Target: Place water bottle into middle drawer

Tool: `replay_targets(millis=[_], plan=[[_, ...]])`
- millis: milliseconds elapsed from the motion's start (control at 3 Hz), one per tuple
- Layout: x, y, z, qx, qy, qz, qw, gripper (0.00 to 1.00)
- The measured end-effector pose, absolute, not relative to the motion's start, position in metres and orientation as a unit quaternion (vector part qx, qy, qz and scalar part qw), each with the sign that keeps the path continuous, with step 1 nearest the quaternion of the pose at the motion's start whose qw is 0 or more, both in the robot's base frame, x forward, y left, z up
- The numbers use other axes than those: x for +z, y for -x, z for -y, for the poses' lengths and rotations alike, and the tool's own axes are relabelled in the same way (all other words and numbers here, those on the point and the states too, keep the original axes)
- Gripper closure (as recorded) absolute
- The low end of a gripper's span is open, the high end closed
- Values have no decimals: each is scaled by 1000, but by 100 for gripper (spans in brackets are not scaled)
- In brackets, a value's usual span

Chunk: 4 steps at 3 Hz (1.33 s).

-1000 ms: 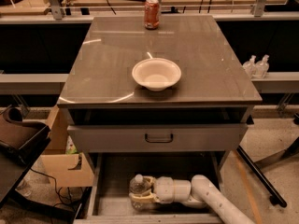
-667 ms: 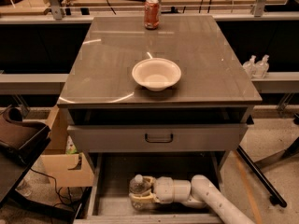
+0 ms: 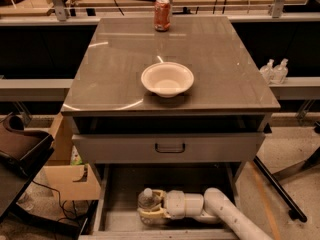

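Note:
The water bottle (image 3: 148,200), clear plastic with a white cap, stands upright inside the middle drawer (image 3: 120,204), which is pulled out below the cabinet top. My gripper (image 3: 150,208) reaches in from the lower right on its white arm, its pale fingers closed around the bottle's lower body. The bottle's base is hidden by the fingers.
Above the open drawer is a shut drawer front with a black handle (image 3: 169,147). A white bowl (image 3: 167,78) and a red soda can (image 3: 162,14) stand on the cabinet top. Two small clear bottles (image 3: 275,71) sit at right. A cardboard box (image 3: 70,176) lies on the floor at left.

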State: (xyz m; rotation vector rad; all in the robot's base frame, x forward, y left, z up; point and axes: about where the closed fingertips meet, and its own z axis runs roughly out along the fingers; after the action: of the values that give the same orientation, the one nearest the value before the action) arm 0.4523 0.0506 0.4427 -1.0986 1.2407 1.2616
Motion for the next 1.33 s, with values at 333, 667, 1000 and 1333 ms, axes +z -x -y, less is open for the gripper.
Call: replay_targets(millis=[333,667,1000,1333], plan=[[447,-452,-51,523,455,-514,505,100],[447,-452,-51,523,455,-514,505,100],[448,-451,-53,524,456,-513,504,82],[448,-451,-54,526,456,-512,504,59]])
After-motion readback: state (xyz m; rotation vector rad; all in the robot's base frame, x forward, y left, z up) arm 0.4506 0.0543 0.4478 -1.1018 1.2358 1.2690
